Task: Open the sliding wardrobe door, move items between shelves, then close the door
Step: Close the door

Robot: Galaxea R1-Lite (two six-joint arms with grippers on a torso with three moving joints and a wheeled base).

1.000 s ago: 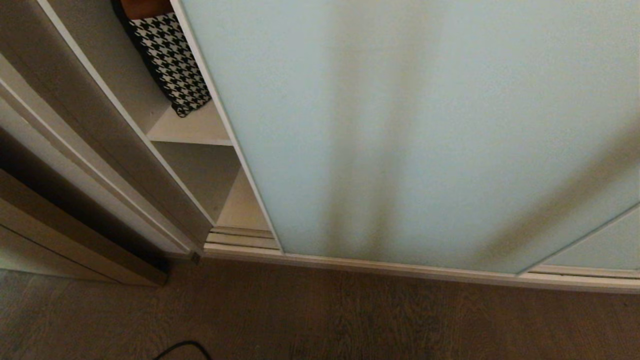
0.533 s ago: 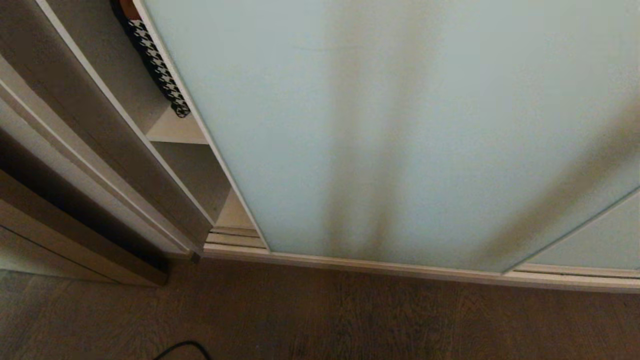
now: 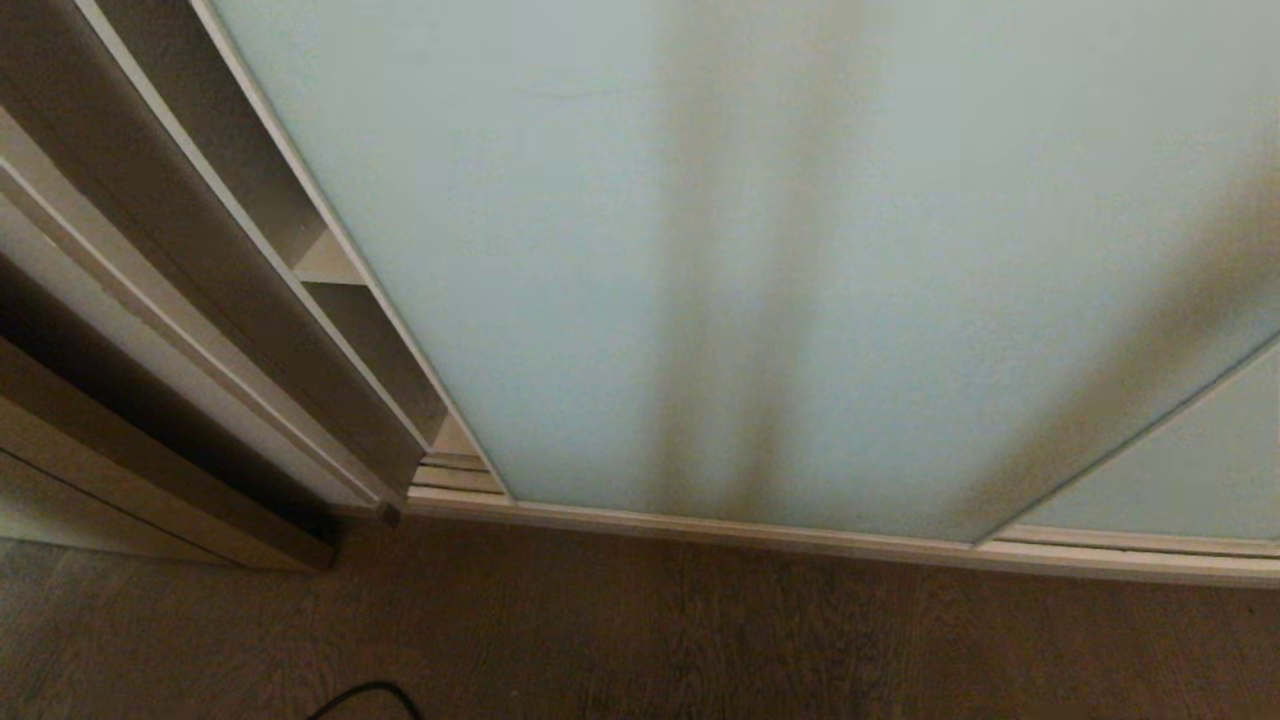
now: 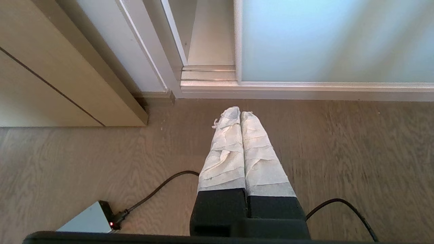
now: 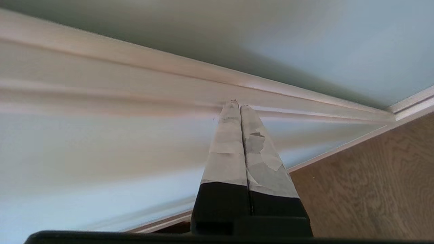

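Door: We saw the sliding wardrobe door (image 3: 760, 270), a big pale green glass panel in a thin cream frame. It covered most of the wardrobe. Only a thin gap was left at its left side.

Gap: Through the gap we saw the front corner of one of the shelves (image 3: 325, 268) and the cupboard's bottom board (image 3: 455, 440) lower down. We could not see any bag in the gap.

Second panel: At the far right we saw part of another green panel (image 3: 1180, 480) behind the door.

Track: The door stood on a pale track (image 3: 760, 535) along the brown wood floor (image 3: 700, 640).

Right gripper: In the right wrist view the right gripper (image 5: 238, 104) was pressed shut with nothing in it. Its taped tips were right at the door's cream frame edge (image 5: 135, 78). We could not tell if they touched it.

Left gripper: In the left wrist view the left gripper (image 4: 240, 113) hung over the floor, near the track. It was pressed shut too, with nothing in it.

Other things: A black cable (image 4: 159, 188) lay on the floor and ran to a small grey box (image 4: 90, 220).
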